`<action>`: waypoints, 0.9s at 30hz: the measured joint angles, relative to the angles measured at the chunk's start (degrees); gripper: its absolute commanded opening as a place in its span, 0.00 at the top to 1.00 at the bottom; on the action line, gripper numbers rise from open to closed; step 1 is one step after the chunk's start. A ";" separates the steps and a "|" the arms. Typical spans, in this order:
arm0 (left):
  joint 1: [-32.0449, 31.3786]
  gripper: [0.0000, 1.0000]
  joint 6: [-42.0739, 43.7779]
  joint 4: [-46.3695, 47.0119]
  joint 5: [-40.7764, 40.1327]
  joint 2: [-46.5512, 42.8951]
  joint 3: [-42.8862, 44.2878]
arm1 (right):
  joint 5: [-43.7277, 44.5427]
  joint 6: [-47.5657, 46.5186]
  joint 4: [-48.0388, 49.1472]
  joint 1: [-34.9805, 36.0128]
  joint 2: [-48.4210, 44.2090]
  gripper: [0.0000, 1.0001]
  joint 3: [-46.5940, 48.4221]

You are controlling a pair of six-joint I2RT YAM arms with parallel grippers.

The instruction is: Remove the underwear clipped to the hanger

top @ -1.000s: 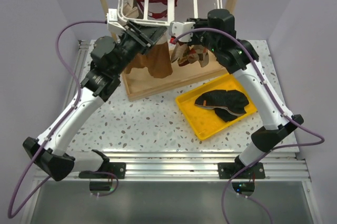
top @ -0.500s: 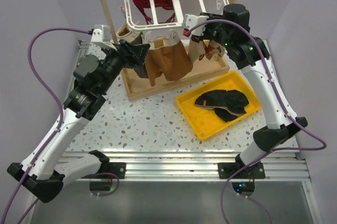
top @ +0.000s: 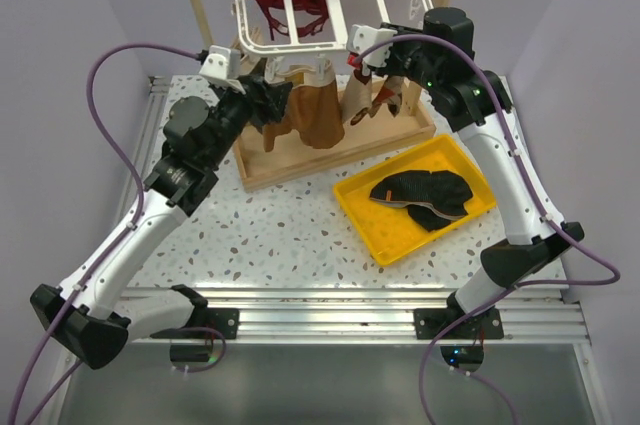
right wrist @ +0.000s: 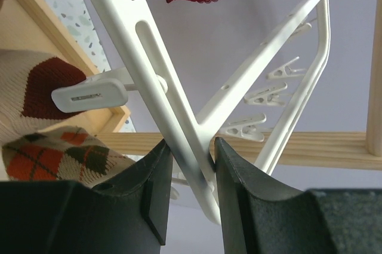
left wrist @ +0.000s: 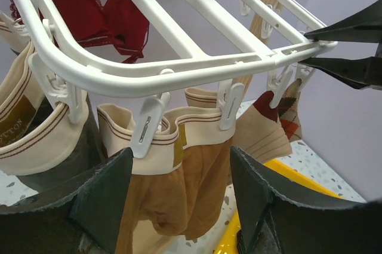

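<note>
Your left hand [left wrist: 179, 155] hangs just below the hanger [left wrist: 179, 69] with its jaws well apart and nothing between them. They frame the brown briefs [left wrist: 179, 200] but do not touch the cloth.

Left of that, a dark pair with a beige waistband [left wrist: 36, 137] is pinned to the curved end of the rail. The brown briefs are in the middle, their striped waistband pinched by two white clips [left wrist: 146, 128]. Right of those clips an argyle sock [left wrist: 286, 116] dangles; leave it alone.

Farther right, your right hand [right wrist: 191, 158] is closed firmly on a white bar of the hanger at its corner, bracing the rack and holding no garment. On the tabletop below, the yellow tray [top: 345, 200] holds a black pair [top: 420, 195], so part of the job looks done.

The step in hand appears to be taking the brown briefs. Next, bring the left hand up onto the fabric just under the waistband between the two clips, close on it, and pull down and away while the right hand holds the rack steady. Expect the clips to resist and the hanger to tilt.
</note>
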 measured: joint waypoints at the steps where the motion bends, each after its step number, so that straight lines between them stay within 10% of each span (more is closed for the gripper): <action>1: 0.07 0.30 0.11 0.87 -0.15 0.24 -0.39 | 0.00 0.11 -0.02 0.00 0.00 0.65 0.00; 15: 0.48 0.19 -3.04 6.62 -1.66 1.84 -1.84 | -1.70 2.97 -0.46 0.00 -0.02 0.65 0.02; 27: 0.68 0.30 -23.82 -12.76 -13.20 -2.14 4.57 | -3.10 5.22 -1.40 0.02 -0.04 0.66 0.92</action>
